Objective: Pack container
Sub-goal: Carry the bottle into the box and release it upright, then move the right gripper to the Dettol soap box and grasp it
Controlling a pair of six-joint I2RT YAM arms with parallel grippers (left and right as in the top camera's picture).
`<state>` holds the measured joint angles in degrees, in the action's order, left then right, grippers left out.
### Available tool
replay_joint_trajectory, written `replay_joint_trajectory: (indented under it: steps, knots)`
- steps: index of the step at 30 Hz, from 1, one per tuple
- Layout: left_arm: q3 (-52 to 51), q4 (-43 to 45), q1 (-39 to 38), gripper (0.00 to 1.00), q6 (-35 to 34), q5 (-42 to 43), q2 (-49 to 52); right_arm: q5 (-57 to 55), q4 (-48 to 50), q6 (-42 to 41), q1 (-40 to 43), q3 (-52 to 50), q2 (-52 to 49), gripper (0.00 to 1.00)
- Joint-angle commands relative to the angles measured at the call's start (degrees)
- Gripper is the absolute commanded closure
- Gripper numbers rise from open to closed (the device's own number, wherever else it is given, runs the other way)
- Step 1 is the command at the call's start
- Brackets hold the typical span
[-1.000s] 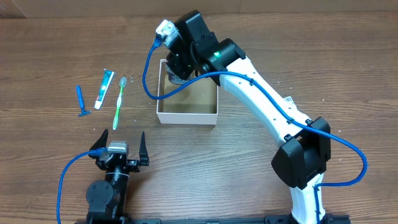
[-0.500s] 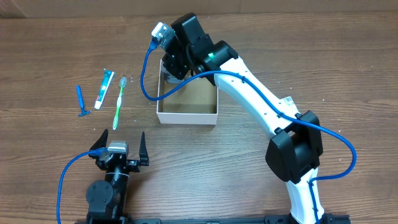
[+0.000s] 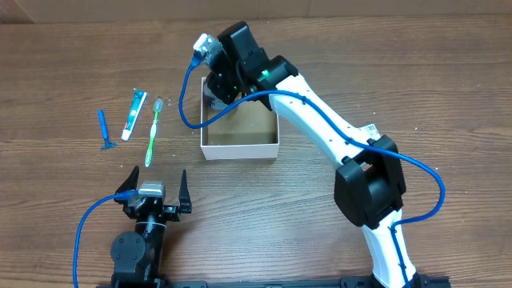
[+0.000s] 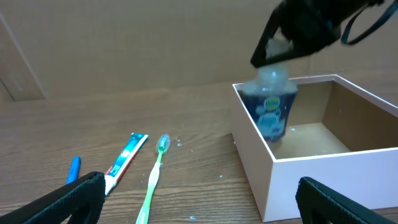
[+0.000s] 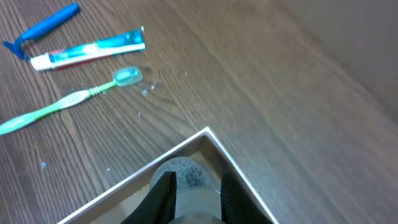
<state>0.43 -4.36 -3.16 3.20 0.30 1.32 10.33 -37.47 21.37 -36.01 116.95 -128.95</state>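
Observation:
The container (image 3: pixel 240 148) is a square white-walled box with a brown floor, also in the left wrist view (image 4: pixel 348 168) and right wrist view (image 5: pixel 124 180). My right gripper (image 3: pixel 220 84) is shut on a small clear bottle with a blue label (image 4: pixel 270 109), holding it upright in the box's far left corner; the bottle's top shows between the fingers (image 5: pixel 186 177). My left gripper (image 3: pixel 152 192) is open and empty near the front edge. A toothpaste tube (image 3: pixel 134 114), green toothbrush (image 3: pixel 153 132) and blue razor (image 3: pixel 104 130) lie left of the box.
The wooden table (image 3: pixel 416 72) extends right of the box. The right arm (image 3: pixel 336 136) reaches diagonally over the table from the front right. A blue cable (image 3: pixel 188 100) loops beside the box's left wall.
The right gripper with the bottle has moved a little left and toward the far left corner of the box. The left arm has not moved.

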Motion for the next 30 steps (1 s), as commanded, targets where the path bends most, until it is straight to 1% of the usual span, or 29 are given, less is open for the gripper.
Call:
replay_joint_trajectory:
  steps: [1, 4, 5, 6, 7, 8, 9, 10, 12, 14, 16, 19, 21, 23, 24, 28, 30]
  knots:
    - [-0.1, -0.1, -0.2, 0.00, 0.7, 0.8, 0.1, 1.4, 1.6, -0.4, 0.0, 2.3, 0.8, 0.86]
    - [-0.1, -0.1, -0.2, 0.00, 0.7, 0.8, 0.1, 1.4, 1.7, -0.4, 0.0, 2.3, 0.8, 0.81]
    - [-0.1, -0.1, -0.2, 0.00, 0.7, 0.8, 0.1, 1.4, 1.8, -0.4, 0.0, 2.3, 0.8, 0.77]
    - [-0.1, -0.1, -0.2, 0.00, 0.7, 0.8, 0.1, 1.4, 1.9, -0.4, 0.0, 2.3, 0.8, 0.70]
    - [-0.1, -0.1, -0.2, 0.00, 0.7, 0.8, 0.1, 1.4, 2.1, -0.4, 0.0, 2.3, 0.8, 0.60]
    - [-0.1, -0.1, -0.2, 0.00, 0.7, 0.8, 0.1, 1.4, 2.3, -0.4, 0.0, 2.3, 0.8, 0.47]
    - [-0.1, -0.1, -0.2, 0.00, 0.7, 0.8, 0.1, 1.4, 2.5, -0.4, 0.0, 2.3, 0.8, 0.38]
    - [-0.1, -0.1, -0.2, 0.00, 0.7, 0.8, 0.1, 1.4, 2.6, -0.4, 0.0, 2.3, 0.8, 0.32]
    - [-0.1, -0.1, -0.2, 0.00, 0.7, 0.8, 0.1, 1.4, 3.4, -1.0, 0.0, 2.3, 0.8, 0.21]
    - [-0.1, -0.1, -0.2, 0.00, 0.7, 0.8, 0.1, 1.4, 4.4, -2.7, 0.0, 2.3, 0.9, 0.14]
    - [-0.1, -0.1, -0.2, 0.00, 0.7, 0.8, 0.1, 1.4, 5.8, -4.9, 0.0, 2.8, 1.5, 0.10]
    - [-0.1, -0.1, -0.2, 0.00, 0.7, 0.8, 0.1, 1.9, 5.9, -6.7, 0.1, 4.5, 3.7, 0.06]
    - [-0.1, -0.1, -0.2, 0.00, 0.7, 0.8, 0.1, 2.4, 4.5, -7.8, 0.1, 6.3, 5.4, 0.03]
    - [-0.1, -0.1, -0.2, 0.00, 0.7, 0.8, 0.1, 2.1, 2.0, -9.5, 0.2, 8.6, 7.5, 0.03]
    - [-0.1, -0.1, -0.2, 0.00, 0.7, 0.8, 0.1, 1.5, -0.6, -10.2, 0.6, 10.3, 9.0, 0.00]
    - [-0.1, -0.1, -0.2, 0.00, 0.7, 0.8, 0.1, -3.4, -12.5, -15.1, 4.3, 13.8, 13.4, 0.00]
    - [-0.1, -0.1, -0.2, 0.00, 0.7, 0.8, 0.1, -7.4, -21.4, -20.2, 8.5, 14.0, 15.5, 0.00]
